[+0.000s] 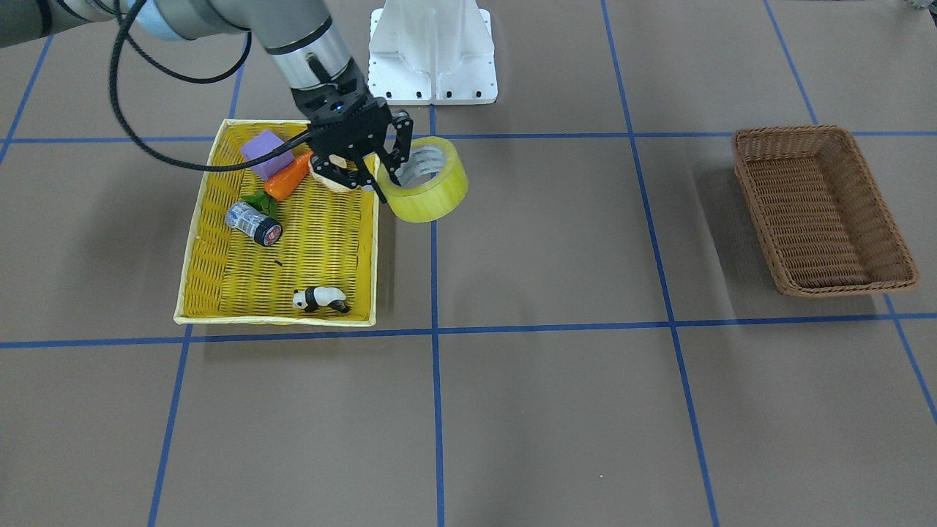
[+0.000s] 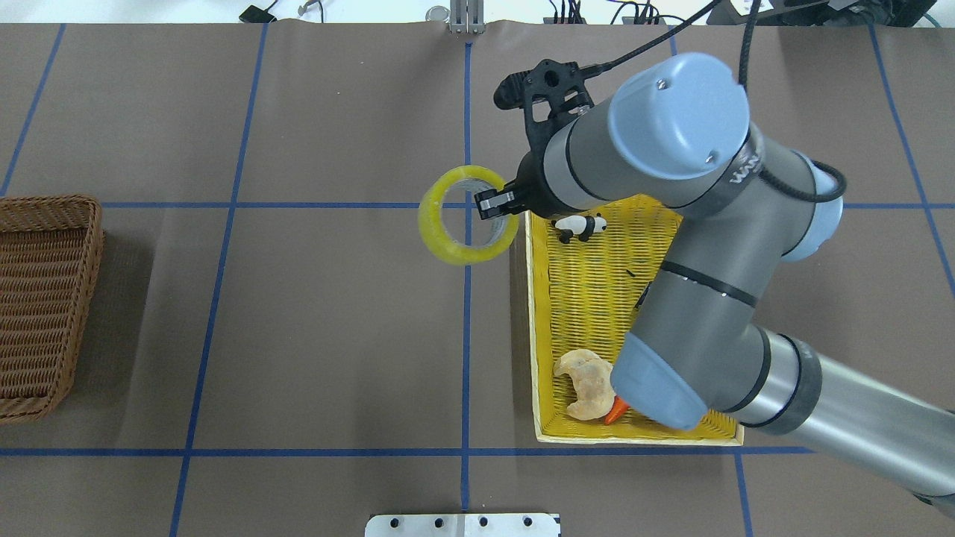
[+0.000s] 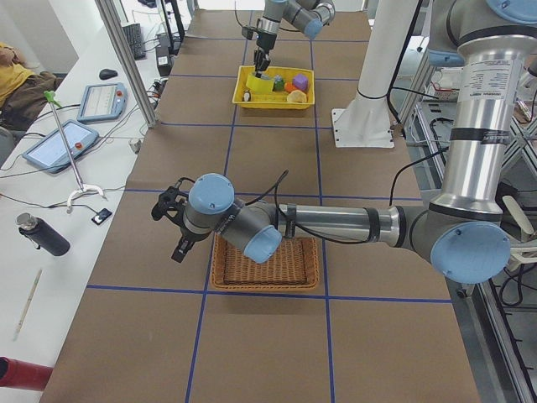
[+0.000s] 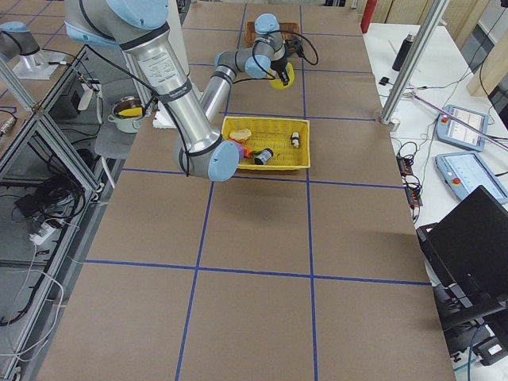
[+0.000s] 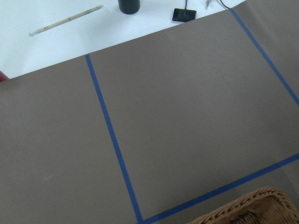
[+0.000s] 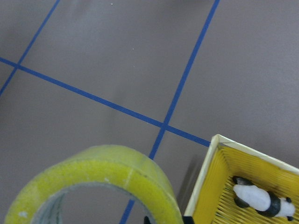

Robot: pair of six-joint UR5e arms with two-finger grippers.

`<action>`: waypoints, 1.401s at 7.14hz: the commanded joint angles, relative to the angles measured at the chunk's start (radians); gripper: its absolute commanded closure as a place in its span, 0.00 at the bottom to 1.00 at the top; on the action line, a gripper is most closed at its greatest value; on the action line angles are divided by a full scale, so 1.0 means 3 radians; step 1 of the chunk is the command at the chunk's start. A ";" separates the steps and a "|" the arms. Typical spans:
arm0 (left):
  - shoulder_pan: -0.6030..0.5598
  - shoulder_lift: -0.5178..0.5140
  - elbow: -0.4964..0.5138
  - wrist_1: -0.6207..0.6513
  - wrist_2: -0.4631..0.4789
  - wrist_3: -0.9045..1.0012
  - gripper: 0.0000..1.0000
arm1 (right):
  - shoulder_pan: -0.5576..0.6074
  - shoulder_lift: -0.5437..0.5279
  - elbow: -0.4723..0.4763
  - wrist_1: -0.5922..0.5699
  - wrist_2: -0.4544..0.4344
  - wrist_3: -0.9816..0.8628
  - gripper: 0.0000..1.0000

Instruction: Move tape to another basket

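The tape (image 1: 428, 192) is a wide yellowish roll. My right gripper (image 1: 388, 187) is shut on its wall, one finger inside the ring and one outside. It holds the roll tilted above the table, just past the yellow tray's edge. The overhead view shows the tape (image 2: 448, 239) and the gripper (image 2: 496, 203); the right wrist view shows the roll (image 6: 107, 172) close up. The brown wicker basket (image 1: 754, 190) stands empty far across the table; it also shows in the overhead view (image 2: 93, 224). My left gripper (image 3: 172, 227) hovers beside that basket (image 3: 264, 260); it is open.
The yellow woven tray (image 1: 293, 256) holds a toy panda (image 1: 320, 298), a small can (image 1: 253, 222), a carrot (image 1: 288, 179), a purple block (image 1: 263, 152) and a pale bread-like piece (image 2: 586, 380). A white arm mount (image 1: 432, 51) stands behind. Blue tape lines cross the brown table.
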 commanded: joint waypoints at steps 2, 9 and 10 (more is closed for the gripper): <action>0.0339 -0.0179 -0.0005 -0.0733 -0.0330 -0.1446 0.01 | -0.0689 0.0263 -0.0027 -0.0005 -0.1054 0.0429 1.00; 0.1212 -0.0508 -0.0332 -0.2099 -0.0593 -0.2591 0.03 | -0.1181 0.0769 -0.0521 0.0117 -0.1808 0.0604 1.00; 0.1376 -0.0523 -0.0393 -0.2186 -0.0593 -0.2591 0.03 | -0.1187 0.0770 -0.0548 0.0158 -0.1809 0.0599 1.00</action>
